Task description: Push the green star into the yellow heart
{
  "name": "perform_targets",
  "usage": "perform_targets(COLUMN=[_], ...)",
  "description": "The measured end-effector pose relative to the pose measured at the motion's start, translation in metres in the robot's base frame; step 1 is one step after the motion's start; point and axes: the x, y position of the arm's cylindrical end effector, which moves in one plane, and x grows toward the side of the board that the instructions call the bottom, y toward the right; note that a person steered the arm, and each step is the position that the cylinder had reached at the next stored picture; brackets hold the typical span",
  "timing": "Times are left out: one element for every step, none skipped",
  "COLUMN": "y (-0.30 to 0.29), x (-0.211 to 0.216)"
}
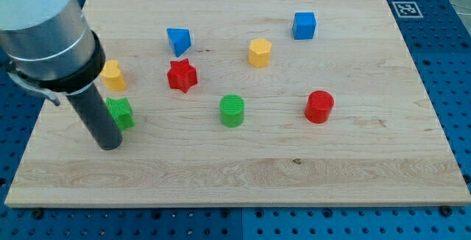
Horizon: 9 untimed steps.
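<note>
Item 1, my tip (pixel 110 146): lower end of the dark rod that is my tool, resting on the desk (pixel 243 174) at the view's left. The tool has nothing that opens or closes and holds nothing; it only pushes.

Item 2, green star (pixel 120 113): just to the view's right of the rod and slightly above my tip, seemingly touching the rod's side.

Item 3, yellow heart (pixel 112 75): near the star, toward the view's top, partly behind my arm.

Item 4, other blocks: red star (pixel 182 75), blue triangular block (pixel 178 40), yellow hexagon (pixel 259 51), blue cube (pixel 304 25), green cylinder (pixel 232 110), red cylinder (pixel 319 107). All lie to the view's right, off the line from star to heart.

Handling note: as I judge it, the push should run toward the view's top with a slight lean left. My tip sits beside and below the star, so it should first get squarely under the star's lower edge, then drive through its middle; an off-centre shove would probably spin the star or slide it past the heart.

Visibility note: the arm covers the heart's left part, and the rod hides the star's left edge, so contact there is uncertain. The star's points are hard to make out.
</note>
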Motion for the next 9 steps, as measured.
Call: perform_targets(y=[0.009,0.018,0.018,0.018,0.017,0.017,0.007,-0.004,-0.006], x=[0.000,0.000,-0.014,-0.015,-0.008,-0.007,-0.008,-0.011,-0.032])
